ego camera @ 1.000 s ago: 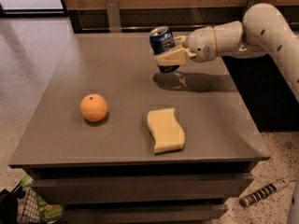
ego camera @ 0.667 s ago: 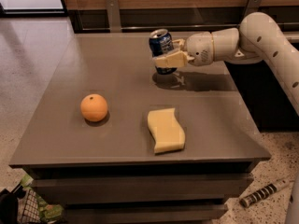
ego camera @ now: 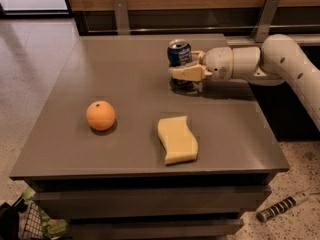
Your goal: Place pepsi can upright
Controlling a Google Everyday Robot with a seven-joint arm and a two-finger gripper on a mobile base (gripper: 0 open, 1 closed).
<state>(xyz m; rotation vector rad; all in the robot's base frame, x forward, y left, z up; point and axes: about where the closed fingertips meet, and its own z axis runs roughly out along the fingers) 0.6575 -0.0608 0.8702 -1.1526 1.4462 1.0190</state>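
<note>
desk [ego camera: 65, 134]: grey-brown flat top with drawer fronts below the front edge; carries three loose items

arm [ego camera: 280, 64]: white, enters from the right edge, forearm runs leftward low above the far right part of the desk

sponge [ego camera: 177, 139]: yellow slab with wavy edges, lying flat near the front edge, a little right of centre

orange [ego camera: 100, 115]: on the desk left of the sponge, well apart from it, stem dimple upward

pepsi can [ego camera: 179, 51]: dark blue, silver top rim facing up, axis upright or very nearly so. Location: far part of the desk, right of centre, beyond the sponge. Lower half hidden behind the near finger [ego camera: 187, 74]; shadow directly beneath; cannot tell whether the base touches the desk

pincer [ego camera: 181, 68]: cream-coloured, at the left end of the arm, closed on the pepsi can around its middle. Near finger lies across the can's front side, the other is behind the can and mostly hidden

striped rod [ego camera: 282, 205]: dark with pale bands, lying on the speckled floor right of the desk's front corner
</note>
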